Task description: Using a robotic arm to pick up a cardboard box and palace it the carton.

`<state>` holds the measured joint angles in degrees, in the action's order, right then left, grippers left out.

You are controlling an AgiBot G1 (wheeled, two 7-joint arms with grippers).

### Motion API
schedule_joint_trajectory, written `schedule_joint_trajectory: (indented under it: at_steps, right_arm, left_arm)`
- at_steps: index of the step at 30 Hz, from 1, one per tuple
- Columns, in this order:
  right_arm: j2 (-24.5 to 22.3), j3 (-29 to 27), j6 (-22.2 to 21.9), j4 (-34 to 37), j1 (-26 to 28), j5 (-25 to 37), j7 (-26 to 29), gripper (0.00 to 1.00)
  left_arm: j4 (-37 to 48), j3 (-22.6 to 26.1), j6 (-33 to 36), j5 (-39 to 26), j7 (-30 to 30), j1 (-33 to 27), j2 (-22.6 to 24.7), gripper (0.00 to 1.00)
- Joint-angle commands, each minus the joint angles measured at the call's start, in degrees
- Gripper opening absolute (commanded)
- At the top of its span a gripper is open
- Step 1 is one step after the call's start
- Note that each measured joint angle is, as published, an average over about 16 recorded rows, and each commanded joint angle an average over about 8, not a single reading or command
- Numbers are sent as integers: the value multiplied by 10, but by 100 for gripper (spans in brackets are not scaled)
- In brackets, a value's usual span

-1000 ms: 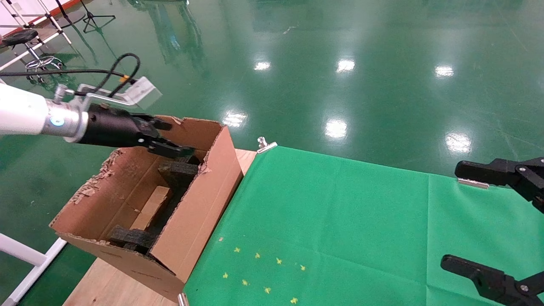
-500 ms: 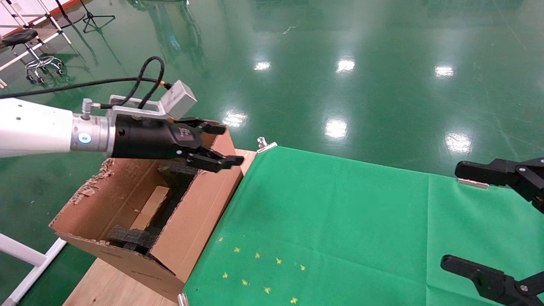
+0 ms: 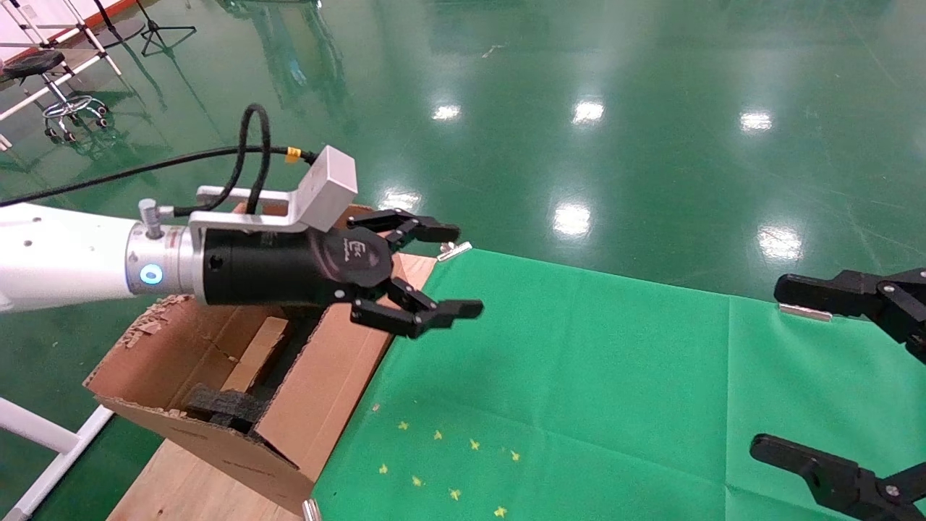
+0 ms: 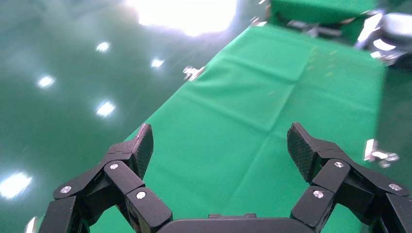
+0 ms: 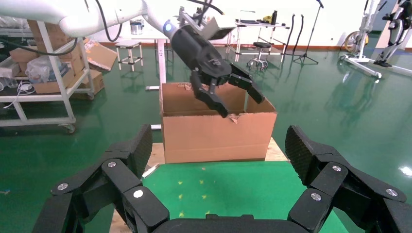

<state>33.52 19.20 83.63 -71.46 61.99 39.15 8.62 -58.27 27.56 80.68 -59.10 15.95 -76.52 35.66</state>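
Note:
The carton (image 3: 325, 391) stands at the table's left end with ragged flaps; it also shows in the right wrist view (image 5: 214, 133). Black foam (image 3: 217, 405) lies inside it. A light brown cardboard box (image 3: 255, 351) lies in the carton between the foam pieces. My left gripper (image 3: 463, 271) on the white robotic arm (image 3: 65, 257) is open and empty. It hangs above the green cloth, just right of the carton's wall. It shows open in its own view (image 4: 221, 145) and in the right wrist view (image 5: 241, 104). My right gripper (image 3: 778, 365) is open and empty at the right edge.
A green cloth (image 3: 579, 376) covers most of the table, held by metal clips (image 3: 453, 249). Small yellow marks (image 3: 448, 463) dot its near part. Bare wood (image 3: 188, 485) shows under the carton. Beyond is a shiny green floor with stools and stands.
My left gripper has come up out of the carton and moved right, past its wall, over the cloth's edge. It stays open and empty. The right arm has not moved.

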Motion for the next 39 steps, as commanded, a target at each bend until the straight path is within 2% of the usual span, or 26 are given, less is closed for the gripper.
schedule_joint_trajectory:
  at_steps: [1, 18, 39]
  right_arm:
    - [0, 0, 0, 0, 0, 0, 0, 100]
    - [0, 0, 0, 0, 0, 0, 0, 100]
    - [0, 0, 0, 0, 0, 0, 0, 100]
  left_arm:
    - [-17, -13, 5, 19, -6, 16, -1, 100]
    - [-161, -121, 53, 182, -54, 157, -7, 100]
    - [-156, -118, 51, 176, -52, 153, -7, 100]
